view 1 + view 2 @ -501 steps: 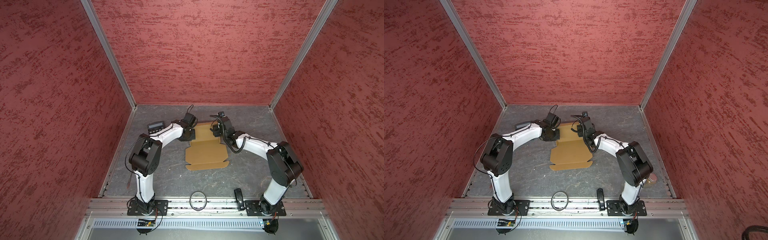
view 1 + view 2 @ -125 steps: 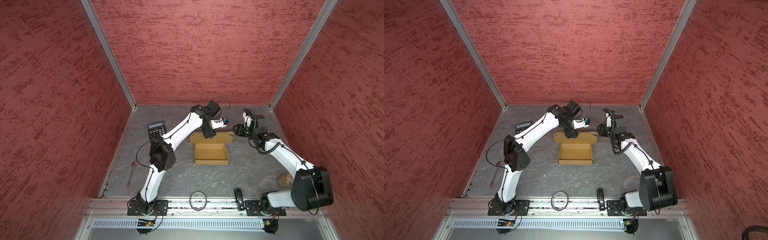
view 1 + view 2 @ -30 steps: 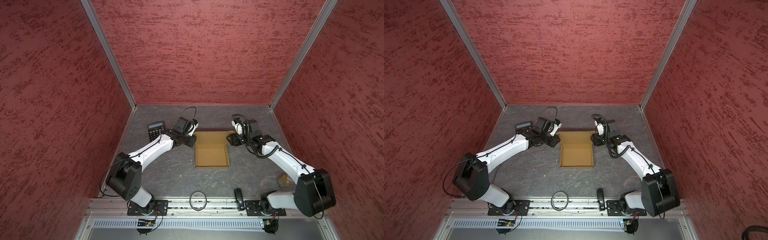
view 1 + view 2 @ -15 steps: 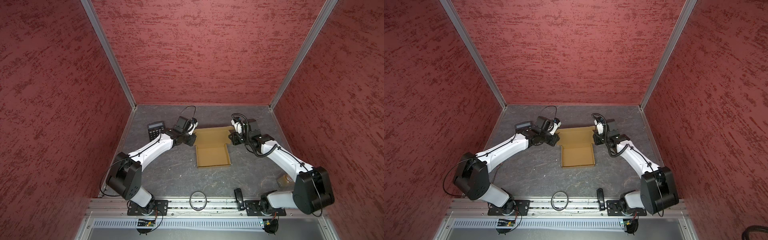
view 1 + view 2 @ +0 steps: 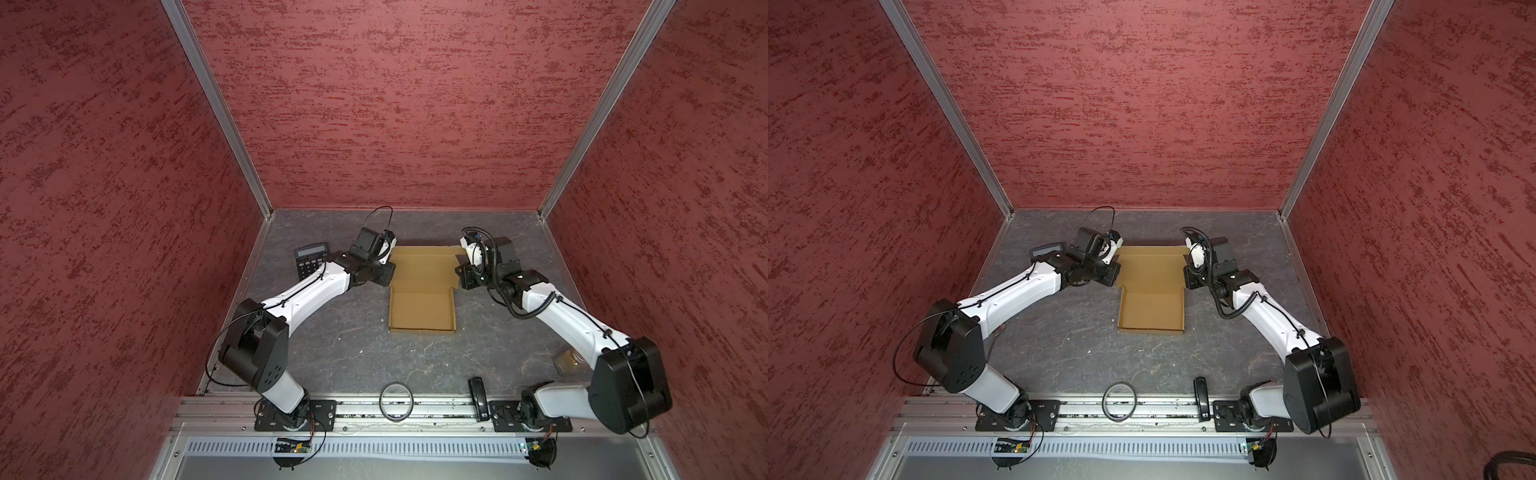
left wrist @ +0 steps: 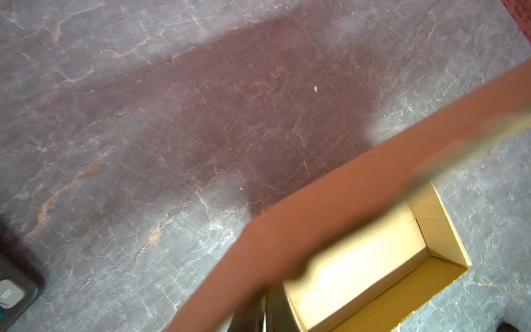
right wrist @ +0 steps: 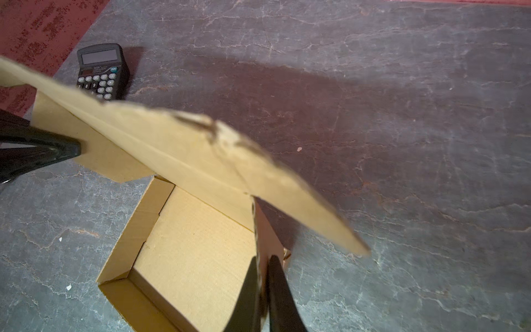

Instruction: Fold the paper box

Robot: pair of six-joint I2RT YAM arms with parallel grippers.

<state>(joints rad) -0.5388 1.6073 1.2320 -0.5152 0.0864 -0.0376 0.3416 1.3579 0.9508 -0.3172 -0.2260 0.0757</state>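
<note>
Evidently the closing step is in hand. The paper box (image 5: 422, 309) sits in the middle of the desk (image 5: 332, 345), its tray already walled on all four sides. Its lid (image 5: 424, 264) is open behind the tray, towards the back wall, and both wrist views show it lifted off the desk.

The left tool (image 5: 390, 274) is pressed together on the lid's left edge. The right tool (image 5: 460, 272) pinches the lid's right side flap, and in the right wrist view its fingers (image 7: 277, 290) clamp the thin cardboard edge-on.

The next move probably calls for both arms to swing the lid forward together in one arc about the crease at the tray's rear wall. The side flaps would need to turn down so they slip inside the tray's upright side walls rather than landing on top of them. An uneven pull could skew the hinge or tear the flap, whose edge already looks ragged in the right wrist view.

There is room to work, with bare desk in front of the tray and on both sides. The calculator (image 5: 311, 262) lies left of the lid, near the left arm's wrist but apart from the cardboard. A ring (image 5: 397, 401) rests on the front rail, well apart from the box.
</note>
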